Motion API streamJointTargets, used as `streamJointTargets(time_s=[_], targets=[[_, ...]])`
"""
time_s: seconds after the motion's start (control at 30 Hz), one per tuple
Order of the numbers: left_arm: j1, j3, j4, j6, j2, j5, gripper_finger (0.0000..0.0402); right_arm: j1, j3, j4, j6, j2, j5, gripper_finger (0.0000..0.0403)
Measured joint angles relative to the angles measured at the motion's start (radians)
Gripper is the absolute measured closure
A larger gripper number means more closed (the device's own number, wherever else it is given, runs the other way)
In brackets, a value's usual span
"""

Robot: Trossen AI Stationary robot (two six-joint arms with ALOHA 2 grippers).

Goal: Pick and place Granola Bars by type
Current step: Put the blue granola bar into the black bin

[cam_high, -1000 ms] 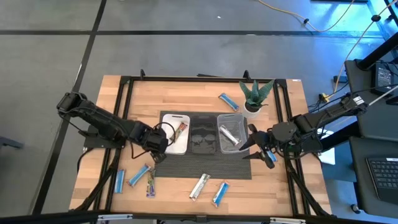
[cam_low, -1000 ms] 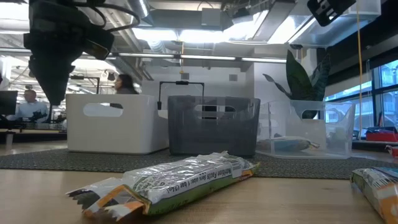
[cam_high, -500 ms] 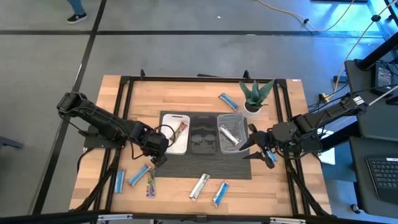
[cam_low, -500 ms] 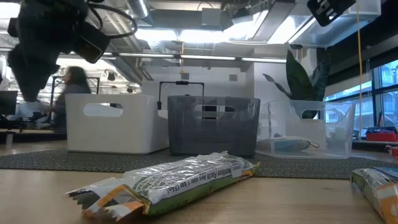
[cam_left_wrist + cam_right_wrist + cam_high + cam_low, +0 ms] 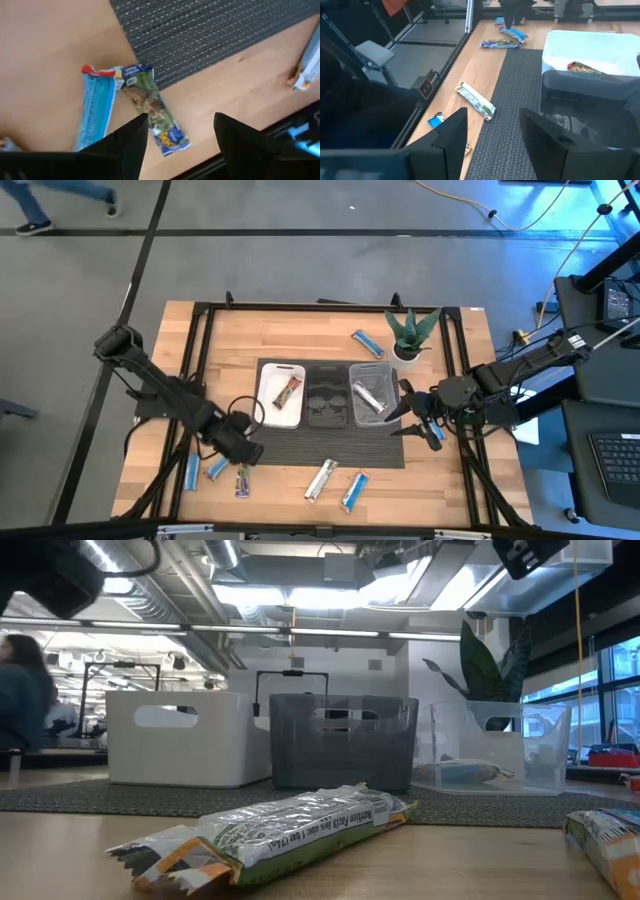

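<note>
The left tool [image 5: 243,452] hangs low over the near left part of the pale wooden counter [image 5: 180,370], its two dark fingers [image 5: 127,145] spread wide and grasping nothing; directly beneath it lies a dark purple and green multicolour wrapped granola bar [image 5: 154,110], with a bright blue wrapped granola bar [image 5: 96,112] just beside that one, their ends touching; a second blue bar [image 5: 192,471] lies a little farther to the tool's outer side; the edge of the dark woven mat [image 5: 210,30] runs just ahead of the tool.

Beyond the left tool, on the mat, stand three trays in a row: a white rectangular plastic tray [image 5: 266,370] holding one dark red multicolour bar [image 5: 289,391], a black rectangular tray [image 5: 313,372] next to it, and a clear rectangular tray [image 5: 352,372] holding a shiny silver bar [image 5: 366,396].

The right tool [image 5: 412,413] hovers just beside the clear tray's outer side; its fingers stand partly apart, with nothing visible between them, though I cannot tell for certain whether it is released.

Between the two tools, on the counter's near edge, lie a silver wrapped bar [image 5: 321,479] and another blue bar [image 5: 354,491] side by side; one more blue bar [image 5: 367,343] lies beyond the clear tray, near a small green potted plant [image 5: 410,332].
</note>
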Motion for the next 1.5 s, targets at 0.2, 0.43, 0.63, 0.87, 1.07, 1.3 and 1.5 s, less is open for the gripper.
streamJointTargets(time_s=[0.2, 0.43, 0.63, 0.87, 1.07, 1.3, 1.5], targets=[[-0.053, 0.000, 0.016, -0.113, 0.096, 0.046, 0.0187, 0.000, 0.000, 0.000, -0.022, 0.000, 0.000, 0.0221], [-0.029, 0.029, 0.065, -0.085, 0.193, 0.120, 0.0183, 0.000, 0.000, 0.000, -0.023, 0.000, 0.000, 0.0221], [-0.014, 0.033, 0.075, -0.079, 0.258, 0.150, 0.0187, 0.000, 0.000, 0.000, -0.071, 0.000, 0.001, 0.0221], [-0.002, 0.033, 0.080, -0.026, 0.332, 0.157, 0.0183, 0.000, 0.000, 0.000, -0.107, 0.000, 0.001, 0.0221], [-0.002, 0.035, 0.084, 0.050, 0.336, 0.160, 0.0185, -0.001, 0.000, 0.000, -0.108, 0.000, 0.001, 0.0221], [-0.002, 0.033, 0.088, 0.090, 0.335, 0.166, 0.0184, -0.001, 0.000, 0.000, -0.108, 0.000, 0.001, 0.0221], [-0.002, 0.033, 0.085, 0.090, 0.335, 0.162, 0.0186, -0.001, 0.000, 0.000, -0.101, 0.000, 0.001, 0.0221]])
